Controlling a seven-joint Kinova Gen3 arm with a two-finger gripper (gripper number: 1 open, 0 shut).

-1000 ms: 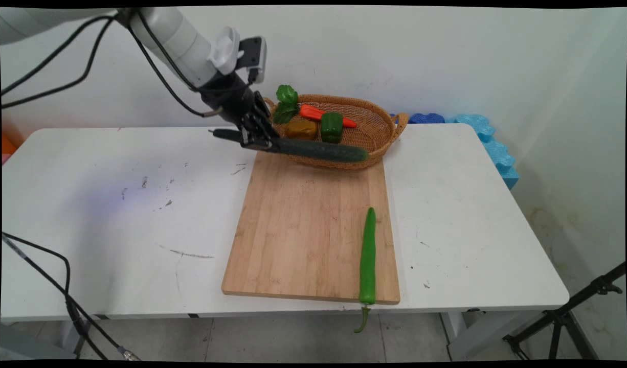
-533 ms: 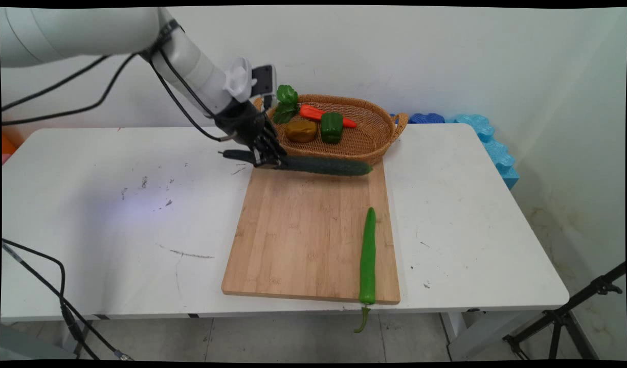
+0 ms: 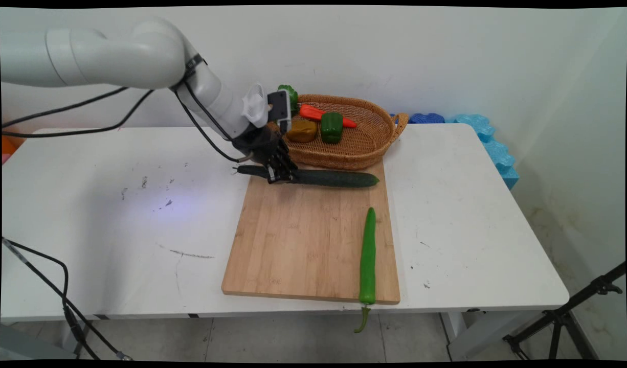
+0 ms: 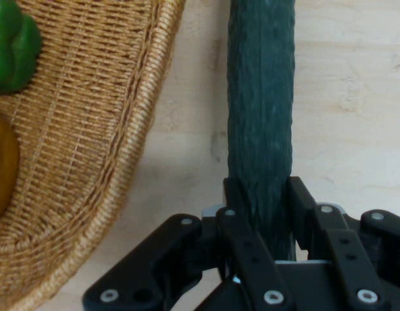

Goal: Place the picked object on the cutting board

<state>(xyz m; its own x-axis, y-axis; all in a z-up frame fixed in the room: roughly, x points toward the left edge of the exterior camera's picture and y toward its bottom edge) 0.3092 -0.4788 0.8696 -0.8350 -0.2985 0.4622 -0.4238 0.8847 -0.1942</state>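
The jaws are clenched on a dark green cucumber (image 3: 334, 178) near its 9 o'clock end. The cucumber lies level, running from 9 to 3 o'clock along the far edge of the wooden cutting board (image 3: 303, 240) — resting on it or just above it, I cannot tell which. The wicker basket (image 3: 364, 148) is just beside it at 12 o'clock and holds a green pepper (image 3: 332, 127) and a carrot (image 3: 318, 113). A long green chili (image 3: 367, 255) lies at the board's 4 o'clock, well apart, on the wood.

Cucumber (image 4: 260, 97) is showing a dark, matt, finely ridged skin. Basket (image 4: 90, 129) is looking like rough woven wicker; cutting board (image 3: 303, 240) is reading as pale, smooth-grained wood.
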